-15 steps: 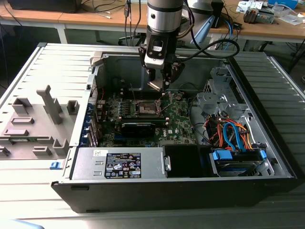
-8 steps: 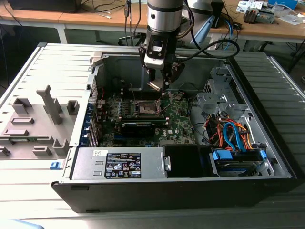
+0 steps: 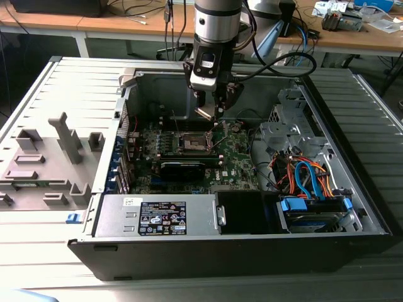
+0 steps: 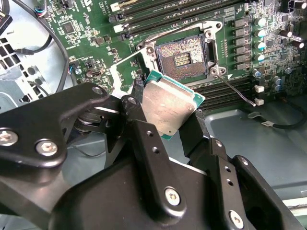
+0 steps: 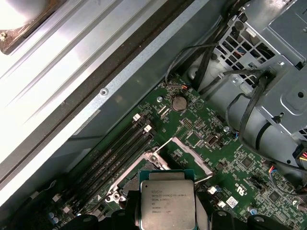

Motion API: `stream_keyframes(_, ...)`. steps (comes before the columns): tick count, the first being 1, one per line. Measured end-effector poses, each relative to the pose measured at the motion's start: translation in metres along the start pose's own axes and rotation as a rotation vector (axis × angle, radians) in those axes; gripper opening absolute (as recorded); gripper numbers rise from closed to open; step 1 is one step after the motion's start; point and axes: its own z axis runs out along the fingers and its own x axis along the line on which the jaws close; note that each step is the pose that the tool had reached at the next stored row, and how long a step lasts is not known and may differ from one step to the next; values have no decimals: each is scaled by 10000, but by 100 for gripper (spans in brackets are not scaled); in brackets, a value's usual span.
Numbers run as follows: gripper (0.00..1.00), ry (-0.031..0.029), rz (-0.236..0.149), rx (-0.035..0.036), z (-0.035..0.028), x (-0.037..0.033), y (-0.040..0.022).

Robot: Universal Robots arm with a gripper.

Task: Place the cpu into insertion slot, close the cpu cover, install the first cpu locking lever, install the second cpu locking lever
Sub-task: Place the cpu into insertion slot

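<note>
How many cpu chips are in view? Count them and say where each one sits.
1. The cpu is clamped in the gripper, held above the motherboard close to the open insertion slot, whose centre is bare. Another chip could be hidden from these views.

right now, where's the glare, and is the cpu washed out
In the first wrist view the ribbed metal surface is blown out to white, while the cpu is evenly lit; in the second wrist view the cpu's top carries only a soft sheen, held in the dark pincer; in the exterior view the case interior lies in shade.
</note>
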Motion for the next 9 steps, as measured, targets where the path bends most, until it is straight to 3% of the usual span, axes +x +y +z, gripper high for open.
stream_keyframes(9, 55, -4, 82, 2, 3, 0, 0)
